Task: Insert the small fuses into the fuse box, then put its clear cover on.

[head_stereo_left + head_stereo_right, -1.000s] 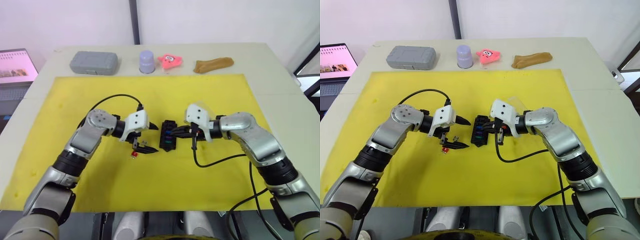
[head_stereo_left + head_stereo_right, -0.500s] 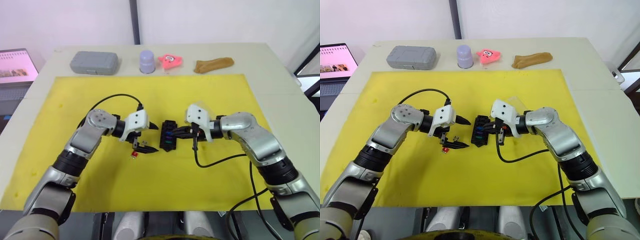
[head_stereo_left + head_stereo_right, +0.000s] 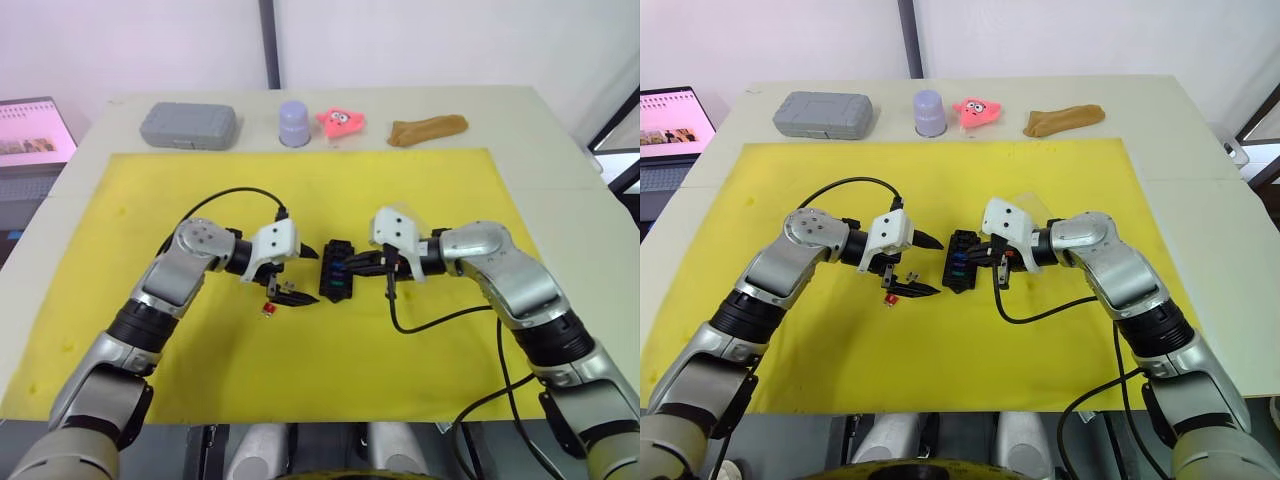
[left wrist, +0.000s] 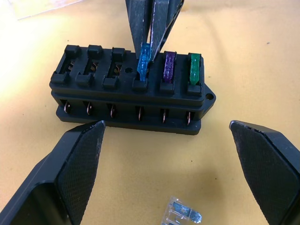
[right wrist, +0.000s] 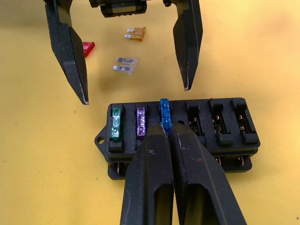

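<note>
Right gripper (image 5: 165,133) pinching blue fuse (image 5: 164,110) into fuse box (image 5: 180,136), left gripper (image 5: 133,63) spread, wrist view shows loose fuses (image 5: 126,65) beyond.

Matt black plastic fuse box (image 5: 178,136), translucent glossy fuses (image 5: 164,112), textured tool pads (image 4: 77,164)

Yellow mat (image 3: 420,190) covers most of beige table (image 3: 560,170). Along table's far edge, beyond mat, 4 items in a row: grey hard case (image 3: 188,126) w/ lid closed at robot's left, then small lavender cup (image 3: 294,123) upside down, pink star-shaped toy (image 3: 340,122) just beside cup, tan cloth-like lump (image 3: 427,130) further right. Laptop (image 3: 30,135) w/ screen on sits off table's left edge.
</note>
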### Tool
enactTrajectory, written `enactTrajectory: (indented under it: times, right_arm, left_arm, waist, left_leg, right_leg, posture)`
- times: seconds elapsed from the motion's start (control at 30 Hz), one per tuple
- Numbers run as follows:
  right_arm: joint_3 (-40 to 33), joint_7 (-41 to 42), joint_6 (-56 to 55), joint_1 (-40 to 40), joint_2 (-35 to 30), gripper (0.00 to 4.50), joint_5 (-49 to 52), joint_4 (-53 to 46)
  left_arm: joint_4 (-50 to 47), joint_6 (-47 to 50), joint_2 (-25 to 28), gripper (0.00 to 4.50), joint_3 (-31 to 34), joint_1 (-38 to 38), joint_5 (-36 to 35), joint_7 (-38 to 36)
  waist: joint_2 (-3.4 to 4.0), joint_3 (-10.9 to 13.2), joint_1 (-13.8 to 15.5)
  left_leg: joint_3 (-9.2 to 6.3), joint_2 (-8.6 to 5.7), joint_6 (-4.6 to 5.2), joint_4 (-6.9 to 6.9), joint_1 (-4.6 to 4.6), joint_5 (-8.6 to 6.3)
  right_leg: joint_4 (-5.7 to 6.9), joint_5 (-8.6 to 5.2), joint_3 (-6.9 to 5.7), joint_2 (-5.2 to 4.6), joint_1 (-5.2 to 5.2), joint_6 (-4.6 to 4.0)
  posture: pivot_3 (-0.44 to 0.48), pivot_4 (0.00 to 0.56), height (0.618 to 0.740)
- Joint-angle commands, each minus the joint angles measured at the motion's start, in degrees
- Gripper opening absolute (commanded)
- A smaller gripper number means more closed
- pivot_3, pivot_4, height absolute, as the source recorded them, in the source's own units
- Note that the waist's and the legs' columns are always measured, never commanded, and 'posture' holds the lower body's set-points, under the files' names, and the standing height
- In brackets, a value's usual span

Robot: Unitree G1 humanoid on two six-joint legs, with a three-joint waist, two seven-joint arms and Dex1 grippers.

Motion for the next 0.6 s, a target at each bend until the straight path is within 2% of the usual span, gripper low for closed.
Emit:
enactTrajectory:
  times: [0.03, 0.2, 0.33, 0.6]
  right_arm:
    - [0.0, -0.6, -0.4, -0.8, 0.2, 0.0, -1.4, 0.9]
    - [-0.3, -0.5, 0.0, -0.9, 0.1, 0.0, -1.1, 0.7]
    - [-1.0, -0.4, 1.4, -1.4, 0.1, 1.4, -0.2, -0.1]
    - [-4.1, -0.8, 4.2, -3.7, 0.2, 1.4, 2.2, -1.9]
  left_arm:
    - [-1.2, -0.6, -0.1, 4.47, 0.5, -1.0, 0.1, 0.1]
    - [-1.4, -0.5, 0.0, 4.47, 0.5, -1.0, 0.1, 0.1]
    - [-1.5, -0.4, 0.1, 4.5, 0.4, -1.0, 0.1, 0.0]
    - [-1.3, -0.4, 0.1, 4.5, 0.4, -1.1, 0.2, -0.1]
  waist:
    - [0.0, 0.0, 0.0]
    - [0.0, 0.0, 0.0]
    - [0.0, 0.0, 0.0]
    - [0.0, 0.0, -0.1]
  left_leg:
    - [0.0, 0.0, 0.0, 0.0, 0.0, 0.0]
    - [-0.01, 0.0, 0.0, 0.0, 0.0, 0.0]
    - [-0.01, 0.0, 0.0, 0.0, -0.02, 0.0]
    - [-0.01, 0.01, 0.0, -0.01, -0.03, 0.0]
  right_leg:
    - [0.0, 0.0, 0.0, 0.0, 0.0, 0.0]
    - [0.0, 0.0, 0.0, 0.0, 0.0, 0.0]
    - [0.0, 0.0, 0.0, 0.0, -0.01, 0.0]
    - [0.0, 0.0, 0.0, 0.01, -0.05, 0.0]
  posture:
    - [0.0, 0.15, 0.74]
    - [0.0, 0.15, 0.74]
    - [0.0, 0.15, 0.74]
    - [0.0, 0.15, 0.74]
